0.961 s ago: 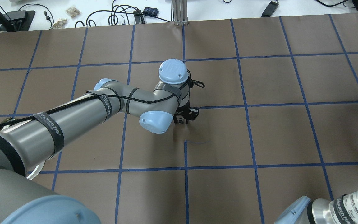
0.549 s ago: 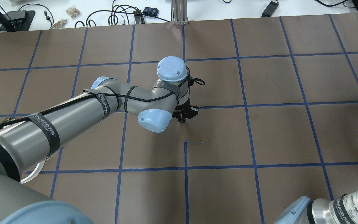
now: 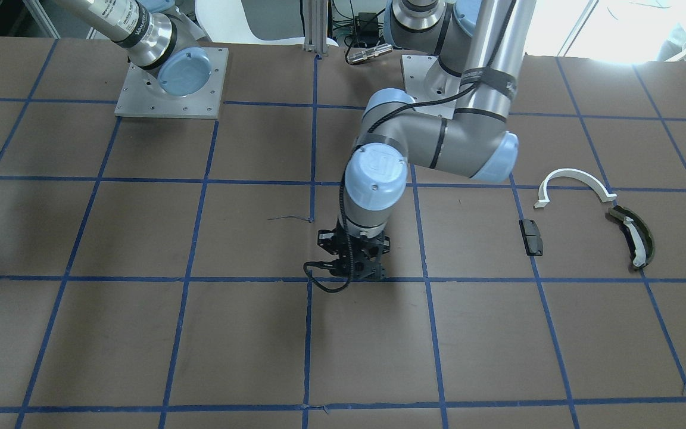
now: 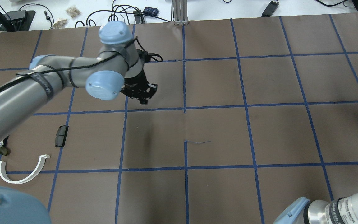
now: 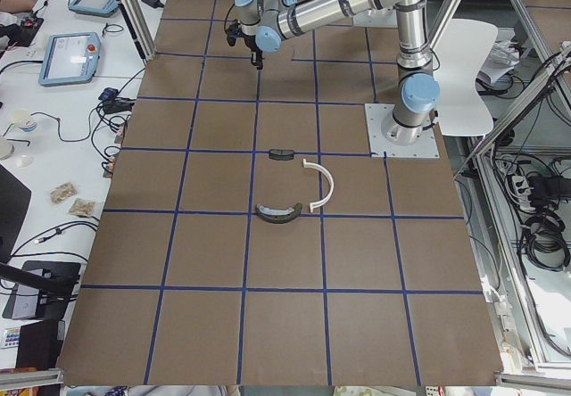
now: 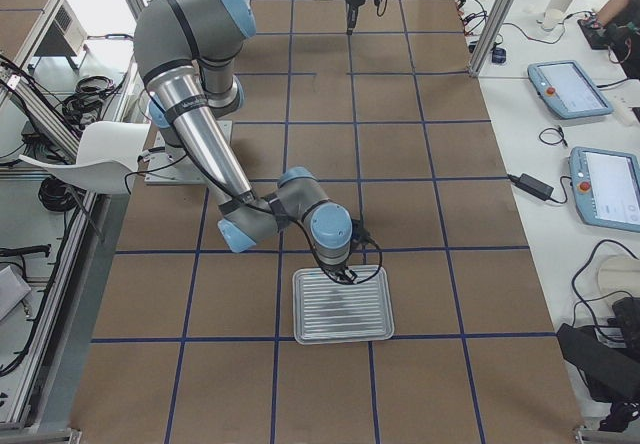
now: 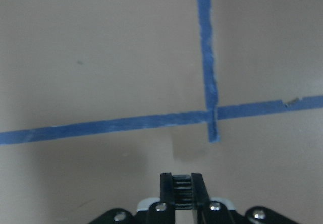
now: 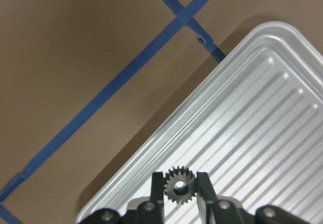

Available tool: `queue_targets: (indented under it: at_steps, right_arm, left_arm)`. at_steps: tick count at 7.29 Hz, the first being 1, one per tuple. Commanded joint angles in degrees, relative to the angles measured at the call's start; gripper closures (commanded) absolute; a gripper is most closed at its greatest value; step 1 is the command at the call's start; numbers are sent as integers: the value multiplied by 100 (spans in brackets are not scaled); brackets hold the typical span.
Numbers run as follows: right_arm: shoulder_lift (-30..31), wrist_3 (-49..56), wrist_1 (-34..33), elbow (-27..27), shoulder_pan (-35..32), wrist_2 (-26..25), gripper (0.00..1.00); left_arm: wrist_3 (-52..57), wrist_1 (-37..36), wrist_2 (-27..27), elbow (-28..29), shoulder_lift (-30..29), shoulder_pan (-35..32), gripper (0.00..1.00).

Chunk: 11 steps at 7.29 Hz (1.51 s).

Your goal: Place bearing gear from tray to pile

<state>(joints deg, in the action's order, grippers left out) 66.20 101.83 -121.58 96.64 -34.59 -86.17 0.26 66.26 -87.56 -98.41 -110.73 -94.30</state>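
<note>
On the left pincer's outer side, well apart from it, lies the pile (image 3: 590, 217): 3 loose parts, a white arc (image 3: 575, 173), a black block (image 3: 532, 236) and an olive-black shoe (image 3: 641, 238), near one another but not touching.

The left pincer (image 7: 181, 188) hangs over the bare taped table (image 7: 101, 57). Its 2 fingers are drawn almost together around something dark and ribbed; I cannot tell whether that is a pad or a part.

Far off to that pincer's right, the right pincer (image 8: 180, 184) is closed to a narrow gap on the bearing gear (image 8: 177, 186). It has 1 finger on each side of the toothed rim, and the bore faces the wrist camera. The ridged metal tray (image 8: 262, 108) lies directly beneath the pincer and runs ahead and to its right. The gear is clear of the tray.

The gear looks small, rigid and light, so a modest squeeze should not harm it. Only tooth tips meet the fingers, so it may swivel or slip. The safest hold is probably across the full diameter and centred, as it is here. Dropped on edge it could roll, so a low release beside the pile seems wise.
</note>
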Motion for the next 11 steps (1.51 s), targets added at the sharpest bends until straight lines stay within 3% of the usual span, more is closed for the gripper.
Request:
queue_targets:
  at_steps: [1,3,5,8,9,10,11]
  right_arm:
    - [1336,-1446,1296,56,-1061,-75,100]
    - [1772,-3772,1960,83,-2597,12,100]
    - [1721,-5997,1875,92,-4117,117,100]
    - [846,-9479,622,83,-6491,215,100]
    - [319,-10402,0,31,-7056,188,100]
    - [-43,-11151,-459,48,-7540,171,100]
    - [-325,-11733,-655,57,-7988,136,100]
  left_arm:
    - [1549,414,-905,-142,585,1305,100]
    - [2998,274,-1122,-615,963,2594,100]
    - [3899,29,-1079,-941,1097,3616,100]
    - [4531,-1638,-797,-1749,764,4042,100]
    - [4605,-1677,-771,-1821,615,4225,100]
    - [4649,-1695,-405,-1822,518,4297,100]
    - [4649,-1713,-323,-1822,439,4298,100]
